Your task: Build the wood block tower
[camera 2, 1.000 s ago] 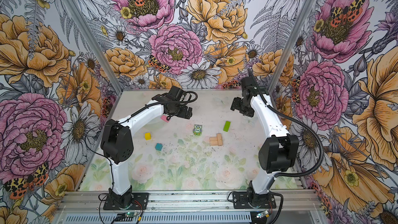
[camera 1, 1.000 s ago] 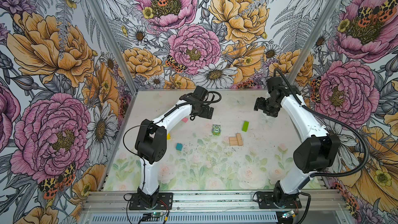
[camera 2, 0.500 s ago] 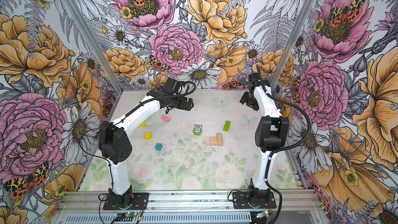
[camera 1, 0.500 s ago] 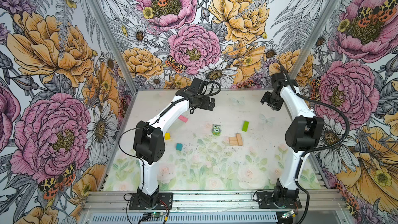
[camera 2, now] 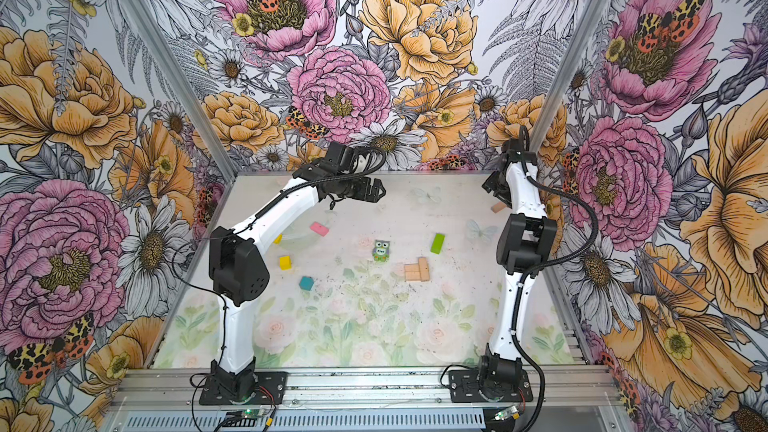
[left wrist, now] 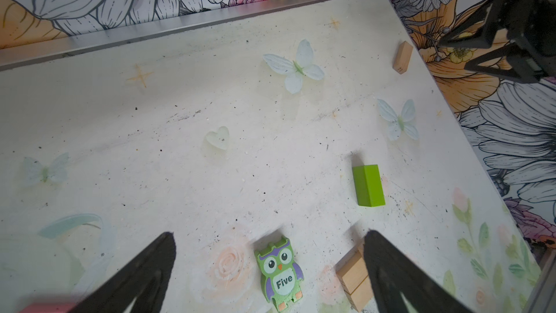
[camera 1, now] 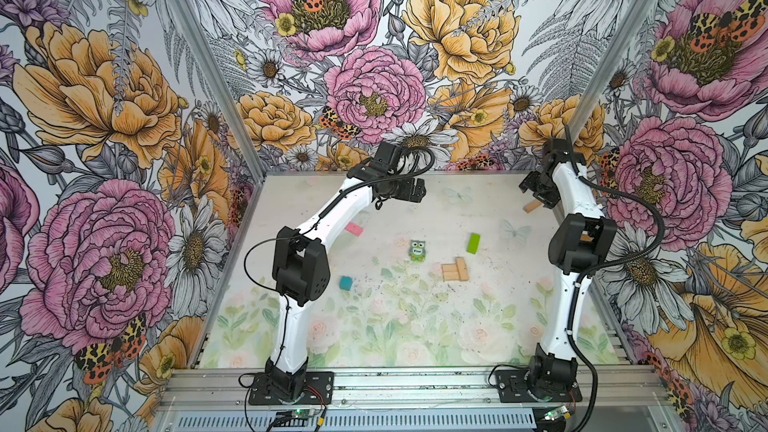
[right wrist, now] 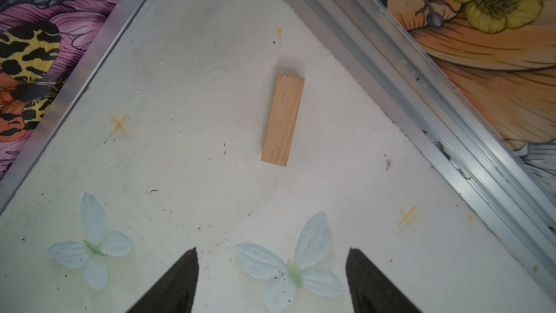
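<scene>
Looks like fetching last tan bar (camera 1: 532, 206), upper right in both top views, apart from 3-bar base (camera 1: 455, 271) mid-right. Right gripper (right wrist: 272, 251) hovers near it, jaws apart, empty; left gripper (left wrist: 269, 233) same. Next prob: descend, straddle narrow width, close.

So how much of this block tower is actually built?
Barely started. Three plain tan wooden bars lie together centrally, a likely base. The right arm's open fingers hover near a fourth tan bar by the far corner. Pink bar, lime-green bar, teal cube and owl-printed piece lie loose, nothing stacked.
</scene>
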`<state>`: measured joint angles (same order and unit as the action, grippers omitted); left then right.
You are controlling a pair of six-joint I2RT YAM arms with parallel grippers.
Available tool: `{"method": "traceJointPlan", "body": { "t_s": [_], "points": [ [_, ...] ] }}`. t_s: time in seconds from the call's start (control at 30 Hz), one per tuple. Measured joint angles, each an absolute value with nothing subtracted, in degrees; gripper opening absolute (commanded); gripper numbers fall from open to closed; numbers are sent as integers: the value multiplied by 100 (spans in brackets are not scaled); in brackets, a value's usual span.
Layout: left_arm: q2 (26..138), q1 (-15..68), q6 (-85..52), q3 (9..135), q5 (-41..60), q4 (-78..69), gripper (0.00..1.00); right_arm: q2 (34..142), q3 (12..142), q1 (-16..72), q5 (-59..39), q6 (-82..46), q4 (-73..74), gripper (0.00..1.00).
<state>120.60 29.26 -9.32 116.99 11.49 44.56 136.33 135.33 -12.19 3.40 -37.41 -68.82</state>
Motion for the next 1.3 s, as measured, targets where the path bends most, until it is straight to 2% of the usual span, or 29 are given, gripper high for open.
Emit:
{"method": "traceJointPlan", "body": {
  "t_s": [0.23,0.4,0.93,1.3],
  "points": [
    [12206,2886,-1076,11896,1238,4451,99,14094,14105,-1219,320,-4125,-6954,76],
    [12217,2775,-1188,11937,1343,4449,99,14302,14162,-1219,320,-4388,-7013,69],
    [12272,2434,-1343,11935,1660,4449,99,14864,14516,-1236,333,-4954,-7157,70],
    [12346,2268,-1468,11931,1793,4451,99,15080,14831,-1232,565,-5288,-7137,64]
  ]
}}
